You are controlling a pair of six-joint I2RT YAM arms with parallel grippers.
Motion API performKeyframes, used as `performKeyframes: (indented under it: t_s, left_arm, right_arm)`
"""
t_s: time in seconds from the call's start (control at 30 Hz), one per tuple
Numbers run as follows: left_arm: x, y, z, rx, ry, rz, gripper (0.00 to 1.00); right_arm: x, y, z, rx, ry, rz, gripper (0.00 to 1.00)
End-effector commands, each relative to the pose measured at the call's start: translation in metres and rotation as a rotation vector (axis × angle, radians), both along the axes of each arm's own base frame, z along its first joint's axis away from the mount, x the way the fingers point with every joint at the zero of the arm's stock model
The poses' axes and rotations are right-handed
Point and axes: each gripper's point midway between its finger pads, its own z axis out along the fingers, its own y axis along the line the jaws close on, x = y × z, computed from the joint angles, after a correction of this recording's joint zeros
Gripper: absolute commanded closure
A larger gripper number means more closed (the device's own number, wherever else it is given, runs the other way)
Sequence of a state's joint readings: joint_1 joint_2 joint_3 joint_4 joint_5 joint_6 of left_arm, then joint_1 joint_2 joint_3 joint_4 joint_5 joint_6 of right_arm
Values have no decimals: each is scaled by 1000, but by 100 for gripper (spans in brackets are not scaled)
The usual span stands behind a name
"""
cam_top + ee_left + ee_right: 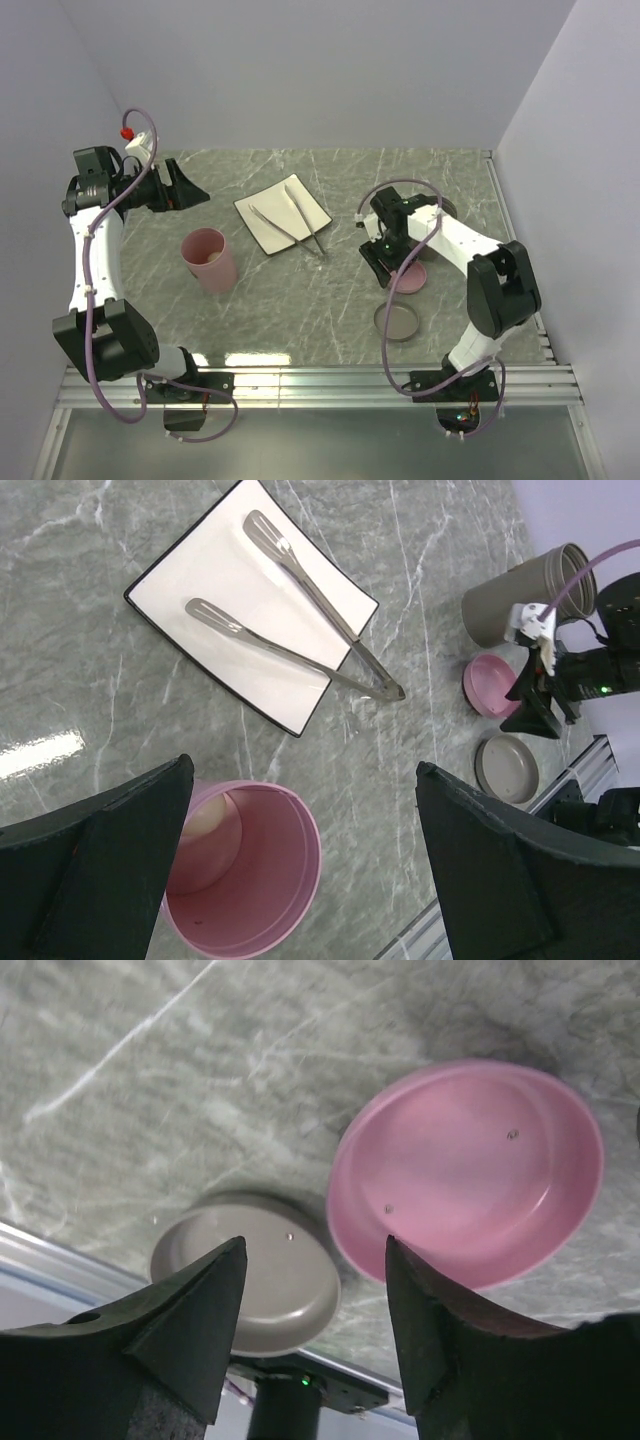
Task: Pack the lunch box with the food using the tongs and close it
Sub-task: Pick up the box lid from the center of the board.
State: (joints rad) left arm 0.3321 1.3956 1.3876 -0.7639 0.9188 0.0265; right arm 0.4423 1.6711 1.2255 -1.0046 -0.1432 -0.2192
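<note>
1. Fitting the lid seems to be the step in hand. The right gripper hangs low over the pink lid, which lies on the table at the right, apparently hollow side up. The gray lid sits just beside it on the near side.
2. Its pincer stands at a middling width and holds nothing. One finger is at the pink lid's rim and the other is over the gray lid. I cannot tell whether either touches.
3. For a good pick, I judge one finger should go inside the pink rim and the other outside, pinching the thin wall. The outer finger must stay clear of the gray lid, which is close enough to be nudged or caught along with it.
4. The lid looks smooth and shallow, so it may tilt or slip. A square grip and a straight lift would suit it.
5. The lid will likely need turning over before it seats on the pink container, which stands upright well to the left, near the white plate.
6. A white ball lies inside that container, and no orange-brown pieces show. The tongs lie unheld on the plate, their joined end off its edge.
7. The left gripper is spread wide and empty above the container, and could steady it.
</note>
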Motion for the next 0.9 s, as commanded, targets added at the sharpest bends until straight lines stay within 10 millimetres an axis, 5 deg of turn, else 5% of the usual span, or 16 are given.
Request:
performKeyframes:
  t_s: [0.0,0.57,0.73,0.87]
  left_arm:
    - [1,-4,11,6,-61,-31,1]
    - [6,7,18,16,-79,102,1]
    - [4,9,24,50,-116,107,1]
    - [4,14,37,71,-178,168,1]
  right_arm:
    - [24,6,-2,-5,-52,-90,38]
    - [29,6,-39,-54,-17,-164,57]
    - [27,5,-44,-63,-2,-168,73]
    - [30,15,-27,1,-12,-164,92]
